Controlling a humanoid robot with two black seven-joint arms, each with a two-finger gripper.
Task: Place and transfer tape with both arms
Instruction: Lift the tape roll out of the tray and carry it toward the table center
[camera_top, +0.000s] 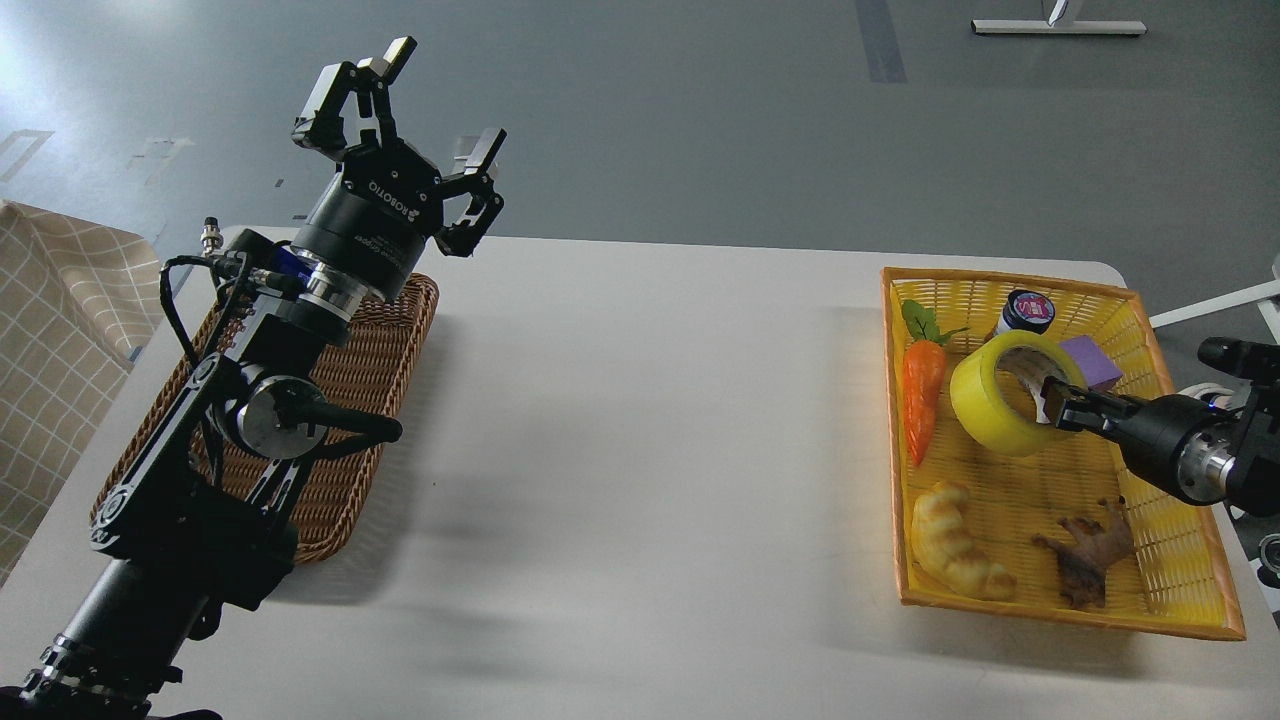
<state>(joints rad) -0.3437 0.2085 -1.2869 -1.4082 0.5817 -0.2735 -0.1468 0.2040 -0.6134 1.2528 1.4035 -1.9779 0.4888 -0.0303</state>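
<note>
The yellow tape roll (985, 405) hangs lifted a little in the yellow basket (1180, 590) at the table's right. My right gripper (1058, 408) comes in from the right edge and is shut on the roll's right wall, one finger inside the core. My left gripper (420, 110) is open and empty, raised above the far end of the brown wicker basket (350, 400) at the table's left.
In the yellow basket lie a toy carrot (920, 395), a dark-lidded jar (1022, 312), a purple block (1092, 362), a croissant-like toy (955, 545) and a brown figure (1090, 552). The white table (650, 450) spans between the baskets.
</note>
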